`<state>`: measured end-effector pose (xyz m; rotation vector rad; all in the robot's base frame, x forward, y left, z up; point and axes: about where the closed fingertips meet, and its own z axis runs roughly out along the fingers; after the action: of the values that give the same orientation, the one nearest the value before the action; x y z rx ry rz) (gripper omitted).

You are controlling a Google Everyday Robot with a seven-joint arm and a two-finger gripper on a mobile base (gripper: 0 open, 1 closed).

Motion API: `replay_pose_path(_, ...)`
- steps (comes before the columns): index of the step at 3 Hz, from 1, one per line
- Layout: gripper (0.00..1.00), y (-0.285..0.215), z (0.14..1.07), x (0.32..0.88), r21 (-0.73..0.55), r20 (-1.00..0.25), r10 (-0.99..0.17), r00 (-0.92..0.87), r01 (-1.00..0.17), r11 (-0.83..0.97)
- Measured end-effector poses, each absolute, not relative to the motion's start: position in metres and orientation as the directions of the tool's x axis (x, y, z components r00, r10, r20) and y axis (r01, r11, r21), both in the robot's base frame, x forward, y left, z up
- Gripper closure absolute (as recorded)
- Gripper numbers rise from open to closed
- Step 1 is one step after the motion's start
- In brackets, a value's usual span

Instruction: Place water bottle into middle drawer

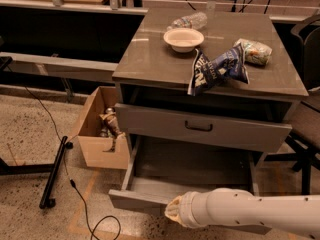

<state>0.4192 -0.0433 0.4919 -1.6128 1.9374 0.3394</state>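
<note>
You see the small clear crinkled plastic water bottle [189,21] lying on its side at the rear edge of the grey metal cabinet [150,69] top. The round white bowl [183,38] and dark blue chip bag [220,69] lie farther forward. The cabinet's grey middle drawer [135,200] stands pulled out. The white arm's gripper [173,211] sits at the cabinet's low front; you cannot tell its state.
</note>
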Motion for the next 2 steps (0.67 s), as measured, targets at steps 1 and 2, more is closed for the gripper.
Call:
replay_pose_path(1, 1.00, -0.029, 0.473, 0.413, -0.149, -0.592, -0.799, -0.106, -0.960, 0.237)
replay_pose_path(2, 1.00, -0.018, 0.456, 0.415, -0.155, -0.597, -0.791, -0.136, -0.948, 0.280)
